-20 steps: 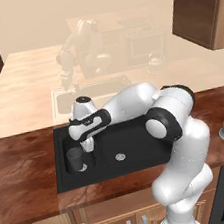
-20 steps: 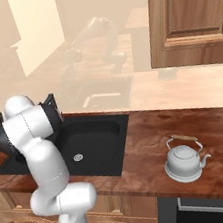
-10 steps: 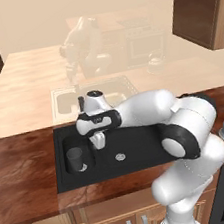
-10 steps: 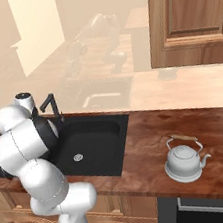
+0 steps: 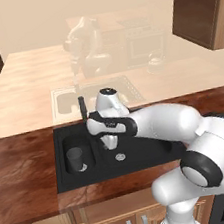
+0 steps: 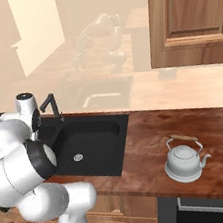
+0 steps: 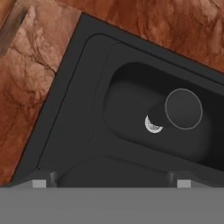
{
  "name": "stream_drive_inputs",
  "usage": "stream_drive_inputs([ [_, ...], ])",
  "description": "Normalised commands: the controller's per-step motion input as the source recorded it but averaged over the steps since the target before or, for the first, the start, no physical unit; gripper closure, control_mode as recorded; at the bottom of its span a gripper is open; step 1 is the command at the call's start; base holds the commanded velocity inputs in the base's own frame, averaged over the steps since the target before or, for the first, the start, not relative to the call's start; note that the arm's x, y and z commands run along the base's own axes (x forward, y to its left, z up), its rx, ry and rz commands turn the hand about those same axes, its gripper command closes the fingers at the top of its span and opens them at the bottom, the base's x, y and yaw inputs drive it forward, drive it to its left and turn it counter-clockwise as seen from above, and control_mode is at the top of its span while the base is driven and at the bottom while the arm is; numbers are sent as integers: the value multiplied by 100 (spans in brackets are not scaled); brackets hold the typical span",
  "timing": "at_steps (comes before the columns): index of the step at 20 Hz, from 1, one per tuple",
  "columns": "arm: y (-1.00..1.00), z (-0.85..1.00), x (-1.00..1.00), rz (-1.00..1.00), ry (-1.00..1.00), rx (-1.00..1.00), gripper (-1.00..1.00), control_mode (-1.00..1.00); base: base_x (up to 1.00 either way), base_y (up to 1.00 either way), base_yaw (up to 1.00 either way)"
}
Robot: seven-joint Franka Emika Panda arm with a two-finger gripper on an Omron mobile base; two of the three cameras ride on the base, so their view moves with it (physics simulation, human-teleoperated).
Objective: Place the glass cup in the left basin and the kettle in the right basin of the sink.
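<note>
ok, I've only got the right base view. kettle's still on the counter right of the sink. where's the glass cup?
Observer: The glass cup stands upright in the left basin, beside its drain.
Operator: and the hand, holding anything?
Observer: No. The hand is open and empty, above the sink by the divider between the basins.
Operator: right basin free for the kettle?
Observer: The right basin shows just its drain; the kettle is untouched.
</note>
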Motion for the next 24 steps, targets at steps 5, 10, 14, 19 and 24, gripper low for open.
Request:
stream_drive_inputs([
  [5, -33, 34, -30, -2, 0, 0, -100, -100, 0, 0, 0],
  [10, -30, 47, -21, -4, 0, 0, -100, -100, 0, 0, 0],
  [14, -27, 54, -17, -6, 0, 0, -100, -100, 0, 0, 0],
  [19, -31, 44, -22, -6, 0, 0, -100, -100, 0, 0, 0],
  [24, -34, 17, -24, -7, 0, 0, -100, -100, 0, 0, 0],
])
